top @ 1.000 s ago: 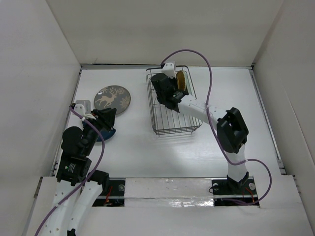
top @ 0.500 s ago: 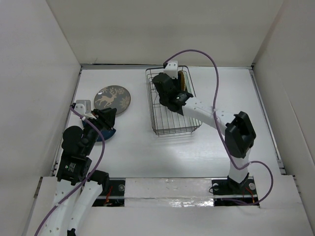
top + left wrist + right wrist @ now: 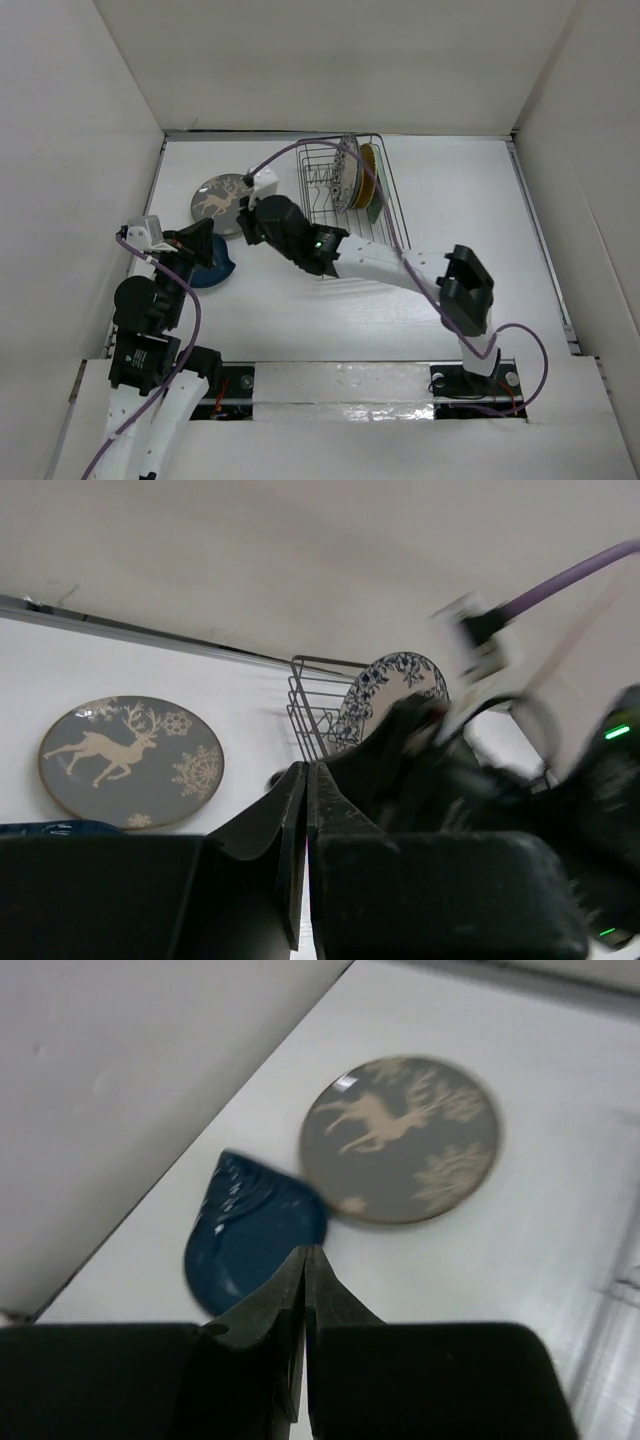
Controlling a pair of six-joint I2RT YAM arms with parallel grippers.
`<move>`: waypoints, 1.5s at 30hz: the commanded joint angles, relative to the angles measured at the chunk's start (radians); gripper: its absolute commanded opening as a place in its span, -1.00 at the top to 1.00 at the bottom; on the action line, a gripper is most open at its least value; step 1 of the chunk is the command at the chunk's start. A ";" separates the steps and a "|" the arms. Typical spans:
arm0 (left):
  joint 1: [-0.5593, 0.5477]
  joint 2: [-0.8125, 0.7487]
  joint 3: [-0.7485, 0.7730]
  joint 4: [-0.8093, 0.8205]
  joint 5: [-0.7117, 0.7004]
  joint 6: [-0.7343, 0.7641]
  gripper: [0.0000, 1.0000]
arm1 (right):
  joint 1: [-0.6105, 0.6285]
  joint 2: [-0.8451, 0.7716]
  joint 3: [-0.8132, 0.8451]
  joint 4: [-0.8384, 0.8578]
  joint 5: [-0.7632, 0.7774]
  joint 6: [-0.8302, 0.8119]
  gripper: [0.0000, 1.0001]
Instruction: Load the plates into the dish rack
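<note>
The dark wire dish rack (image 3: pixel 392 215) stands at the back middle. A white plate with blue flowers (image 3: pixel 345 172) stands upright in it, with an amber plate (image 3: pixel 368 168) to its right. The rack (image 3: pixel 303 702) and the floral plate (image 3: pixel 392 683) also show in the left wrist view. The grey deer plate (image 3: pixel 218 198) lies flat to the rack's left. A dark blue plate (image 3: pixel 218 272) lies nearer. My right gripper (image 3: pixel 246 228) is shut and empty, hovering by the deer plate's near right edge (image 3: pixel 405 1140). My left gripper (image 3: pixel 203 243) is shut and empty above the blue plate (image 3: pixel 250 1235).
A white side wall (image 3: pixel 80 150) runs close along the left of both plates. My right arm (image 3: pixel 370 262) stretches across the table in front of the rack. The table's back wall (image 3: pixel 340 60) is just behind the rack.
My right gripper has left the rack, where the floral plate now stands upright, and swung left to the deer plate. My left arm has shifted slightly left.
</note>
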 commanded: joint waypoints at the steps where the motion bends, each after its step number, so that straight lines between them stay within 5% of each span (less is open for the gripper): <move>1: 0.003 -0.018 0.022 0.050 -0.059 -0.013 1.00 | 0.018 0.122 0.120 -0.023 -0.161 0.066 0.68; 4: 0.003 -0.020 0.018 0.050 -0.059 -0.013 0.98 | 0.018 0.240 0.191 -0.064 -0.227 0.111 0.23; 10: 0.003 -0.020 0.012 0.051 -0.045 -0.010 0.81 | 0.018 0.443 0.354 -0.153 -0.256 0.161 -0.13; 21: 0.003 -0.021 0.009 0.054 -0.028 -0.007 0.74 | 0.008 0.584 0.451 -0.179 -0.212 0.200 -0.15; 29: 0.003 -0.023 0.012 0.051 -0.022 -0.007 0.72 | -0.034 0.677 0.515 -0.178 -0.314 0.244 -0.14; 33: 0.003 -0.021 0.010 0.053 -0.021 -0.006 0.72 | -0.035 0.727 0.570 -0.191 -0.313 0.252 -0.08; 40: 0.003 -0.015 0.013 0.053 -0.021 -0.001 0.71 | -0.035 0.704 0.493 -0.142 -0.299 0.293 0.87; 45: 0.003 -0.014 0.013 0.056 -0.014 -0.003 0.71 | -0.022 0.574 0.309 -0.015 -0.250 0.301 1.00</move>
